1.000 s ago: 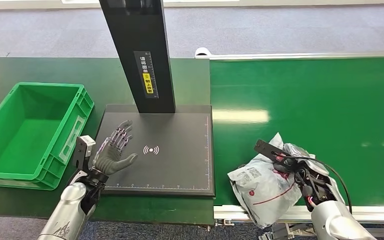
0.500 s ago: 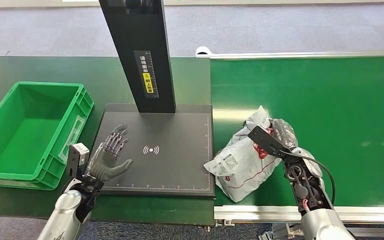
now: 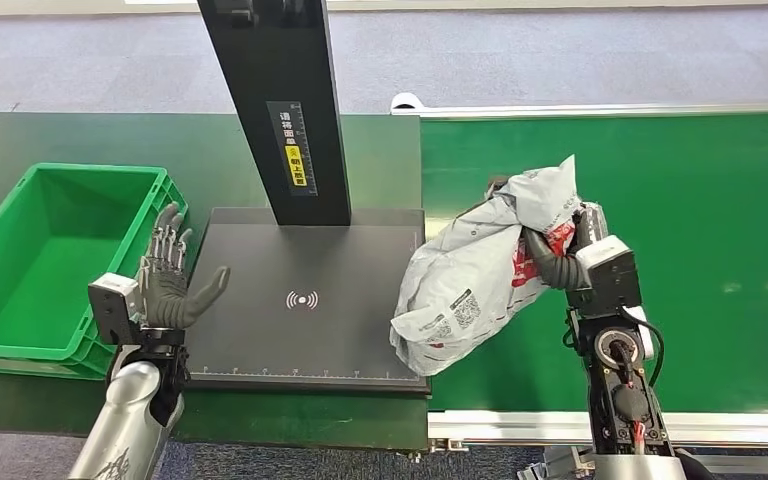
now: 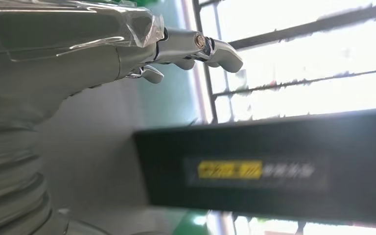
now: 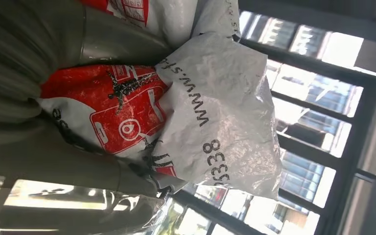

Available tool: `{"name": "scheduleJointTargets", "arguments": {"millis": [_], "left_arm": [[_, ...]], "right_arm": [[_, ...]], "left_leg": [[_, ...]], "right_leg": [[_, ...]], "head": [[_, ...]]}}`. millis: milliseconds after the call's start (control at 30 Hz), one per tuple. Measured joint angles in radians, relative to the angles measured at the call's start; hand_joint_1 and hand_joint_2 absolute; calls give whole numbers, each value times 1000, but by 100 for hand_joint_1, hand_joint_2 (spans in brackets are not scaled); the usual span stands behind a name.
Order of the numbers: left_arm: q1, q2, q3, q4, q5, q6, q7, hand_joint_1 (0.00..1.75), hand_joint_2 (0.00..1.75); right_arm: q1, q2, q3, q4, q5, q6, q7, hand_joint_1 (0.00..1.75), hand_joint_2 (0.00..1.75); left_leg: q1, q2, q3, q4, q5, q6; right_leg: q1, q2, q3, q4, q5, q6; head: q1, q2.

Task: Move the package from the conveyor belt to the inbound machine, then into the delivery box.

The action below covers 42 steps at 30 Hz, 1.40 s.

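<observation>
The right robot hand [image 3: 558,262] grips the grey package [image 3: 480,268], lifted off the conveyor belt [image 3: 680,250] at the inbound machine [image 3: 310,300]'s right edge (not set down). Left robot hand [image 3: 168,285] spread, empty. Delivery box [image 3: 20,345] awaits.

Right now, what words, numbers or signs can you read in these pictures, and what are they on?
"www.st": on the crinkly grey plastic package; the rest is hidden by a fold.
"338": on the same package; a part-hidden digit comes before it.
Square scan codes: on the package's white label, too small to read.
Wireless-wave sign: on the flat black inbound machine plate.
Yellow and white label: on the black upright post, too small to read; blurred in the left wrist view.
</observation>
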Motion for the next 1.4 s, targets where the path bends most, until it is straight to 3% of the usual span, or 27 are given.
{"name": "scheduleJointTargets", "arguments": {"millis": [100,200,300,433,667,900,1033,1167,1400], "left_arm": [[-6,-17,12,-18,29,75,-25,0,175],[-5,-29,17,-38,65,126,-41,0,175],[-3,-37,18,-53,92,159,-50,0,175],[-2,-44,19,-57,123,177,-61,0,175],[-14,-50,17,-52,158,199,-84,0,175],[-56,-54,-7,-13,175,201,-97,0,175],[-63,-57,-18,3,187,203,-103,0,175],[-63,-57,-31,12,198,209,-105,0,175],[-63,-56,-60,23,215,222,-112,0,175]], "right_arm": [[-14,22,2,-5,-56,22,5,175,175],[-43,42,19,29,-64,-16,34,175,175],[-84,56,47,131,-30,-81,89,175,175],[-149,68,82,335,15,-98,145,175,175],[-257,92,158,629,127,-87,212,175,175],[-316,125,257,768,215,-7,196,175,175],[-322,150,253,804,101,61,195,175,175],[-310,174,174,825,-100,126,179,175,175],[-302,186,62,846,-222,32,121,175,175]], "left_leg": [[0,0,0,0,0,0],[0,0,0,0,0,0],[0,0,0,0,0,0],[0,0,0,0,1,1],[0,0,0,0,1,1],[0,0,0,0,1,1],[0,2,0,0,1,1],[0,2,0,0,1,0],[0,2,0,0,1,1]], "right_leg": [[0,0,0,0,0,0],[0,0,0,0,0,0],[0,0,0,0,0,0],[0,0,0,0,0,0],[0,0,-1,0,0,0],[0,0,-1,0,0,0],[0,1,-1,0,0,0],[0,1,-1,0,0,0],[0,1,-1,0,0,0]], "head": [[0,0],[0,0],[0,0],[0,0],[0,0],[0,0],[0,0],[0,0],[0,0]]}}
